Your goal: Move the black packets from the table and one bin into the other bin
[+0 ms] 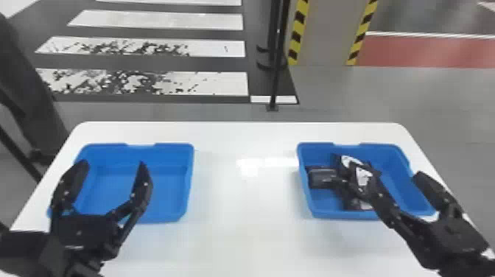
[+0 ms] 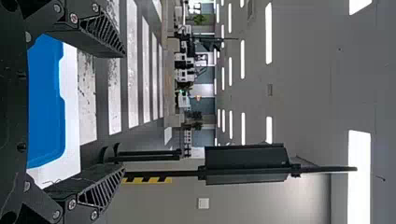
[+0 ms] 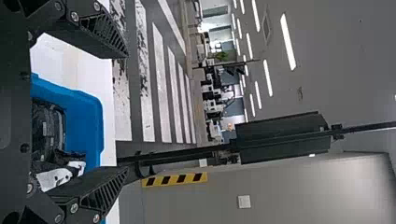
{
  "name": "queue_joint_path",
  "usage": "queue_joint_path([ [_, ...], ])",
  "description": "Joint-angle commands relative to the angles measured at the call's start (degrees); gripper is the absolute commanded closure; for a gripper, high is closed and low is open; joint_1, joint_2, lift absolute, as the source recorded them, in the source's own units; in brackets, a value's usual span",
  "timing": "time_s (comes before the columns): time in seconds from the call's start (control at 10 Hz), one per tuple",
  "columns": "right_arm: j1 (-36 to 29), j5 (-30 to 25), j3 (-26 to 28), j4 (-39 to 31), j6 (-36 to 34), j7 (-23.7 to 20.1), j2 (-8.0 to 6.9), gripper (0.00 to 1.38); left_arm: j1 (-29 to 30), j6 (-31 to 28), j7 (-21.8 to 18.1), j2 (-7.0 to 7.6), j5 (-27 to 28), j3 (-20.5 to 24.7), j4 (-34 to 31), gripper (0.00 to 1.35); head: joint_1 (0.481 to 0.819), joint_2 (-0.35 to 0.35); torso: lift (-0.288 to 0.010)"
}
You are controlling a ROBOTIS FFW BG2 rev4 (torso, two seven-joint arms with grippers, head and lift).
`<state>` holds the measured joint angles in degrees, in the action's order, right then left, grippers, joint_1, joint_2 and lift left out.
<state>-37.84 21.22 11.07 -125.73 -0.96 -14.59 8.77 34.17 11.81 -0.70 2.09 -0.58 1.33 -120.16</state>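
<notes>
My left gripper (image 1: 112, 164) stands open over the left blue bin (image 1: 169, 180), whose blue floor shows bare between and beside the fingers. In the left wrist view the left gripper (image 2: 123, 112) has its two fingers wide apart with nothing between them. Several black packets (image 1: 321, 177) lie in the left part of the right blue bin (image 1: 396, 162), one with white patches (image 1: 362, 176). The right gripper (image 1: 392, 175) is open above that bin, one finger overlapping the packets from the head's viewpoint. Dark packets (image 3: 46, 126) also appear beside the open right gripper (image 3: 126, 112).
Both bins stand on a white table (image 1: 246, 206), with a wide stretch of tabletop between them. Behind the table's far edge a thin black pole (image 1: 276, 73) rises from the floor, near a pillar with yellow-black striped edges (image 1: 324, 33).
</notes>
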Motion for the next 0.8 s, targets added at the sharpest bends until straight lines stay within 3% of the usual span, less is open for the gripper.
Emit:
queue_joint_path([
  [0.0, 0.15, 0.04, -0.21, 0.08, 0.54, 0.0, 0.02, 0.18, 0.0, 0.0, 0.08, 0.02, 0.01, -0.07, -0.01, 0.2, 0.695, -0.048, -0.11],
  [0.7, 0.15, 1.41, -0.56, 0.36, 1.24, 0.0, 0.28, 0.18, -0.42, 0.14, -0.01, 0.37, -0.11, -0.76, -0.15, 0.2, 0.695, -0.053, -0.11],
])
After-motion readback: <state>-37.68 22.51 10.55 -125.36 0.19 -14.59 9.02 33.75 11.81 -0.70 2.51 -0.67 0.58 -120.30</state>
